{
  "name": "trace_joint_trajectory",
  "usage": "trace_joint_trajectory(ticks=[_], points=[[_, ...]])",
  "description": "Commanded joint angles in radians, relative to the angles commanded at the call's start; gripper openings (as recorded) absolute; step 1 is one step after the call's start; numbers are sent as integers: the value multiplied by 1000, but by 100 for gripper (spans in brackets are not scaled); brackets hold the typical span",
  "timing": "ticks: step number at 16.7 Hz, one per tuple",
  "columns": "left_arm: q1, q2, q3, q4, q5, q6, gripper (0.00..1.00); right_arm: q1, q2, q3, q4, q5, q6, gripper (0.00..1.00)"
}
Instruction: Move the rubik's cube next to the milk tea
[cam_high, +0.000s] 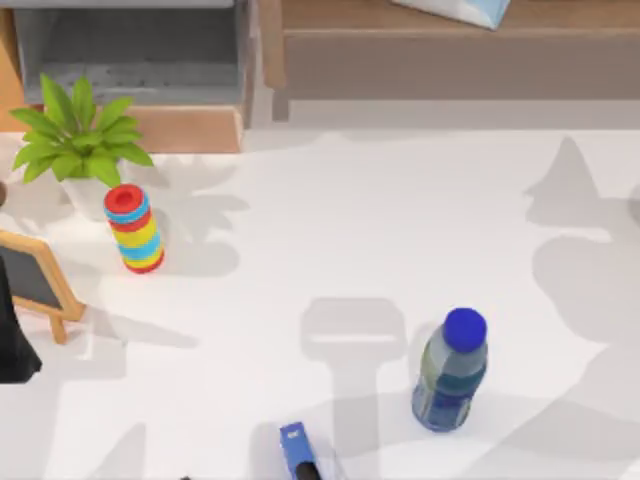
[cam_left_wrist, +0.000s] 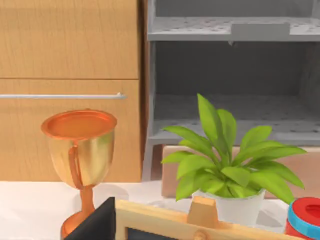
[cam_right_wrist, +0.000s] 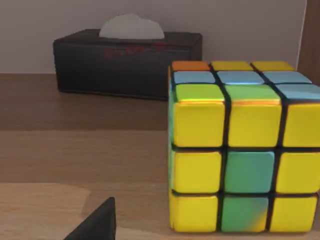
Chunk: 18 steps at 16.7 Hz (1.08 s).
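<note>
At the far left edge of the top view a dark arm part (cam_high: 12, 345) pokes in, cut off by the frame, so whether the left pincer is open or closed cannot be told. Just beside it stands a small wood-framed chalkboard (cam_high: 35, 280), partly cropped. In the left wrist view a dark corner (cam_left_wrist: 97, 222) at the lower edge may be part of that pincer. Beyond it are the chalkboard's frame (cam_left_wrist: 200, 225), a copper goblet (cam_left_wrist: 80, 155), a potted plant (cam_left_wrist: 225, 170) and the red-and-blue top of a striped cylinder (cam_left_wrist: 305, 217), half cut off.

On the white surface (cam_high: 380, 230), the plant (cam_high: 75, 140) sits near the back left with the cylinder (cam_high: 134, 230) just beside it. A blue-tipped object (cam_high: 295, 450) juts in at the bottom edge — too cropped to identify. The milk tea (cam_high: 452, 372) stands upright towards the right, blue cap up, with nothing touching it.

In the right wrist view, the cube (cam_right_wrist: 240, 150) fills the near right, resting on a wooden shelf (cam_right_wrist: 75, 145) — its right side is cut off. It sits close in front of the right pincer, of which a single dark tip (cam_right_wrist: 97, 222) shows low in the frame; open or closed cannot be told. Behind the cube is a dark tissue box (cam_right_wrist: 125, 62) with a white tissue sticking out.
</note>
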Motion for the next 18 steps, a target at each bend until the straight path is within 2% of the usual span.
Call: trace_joint_trajectory(ticks=[8,14,18], points=[[0,0,0,0,0,0,100,35,124,227,-98,37,0,100],[0,0,0,0,0,0,100,37,149,246,-97,40,-1,100],[0,0,0,0,0,0,100,37,149,246,-97,40,-1,70]])
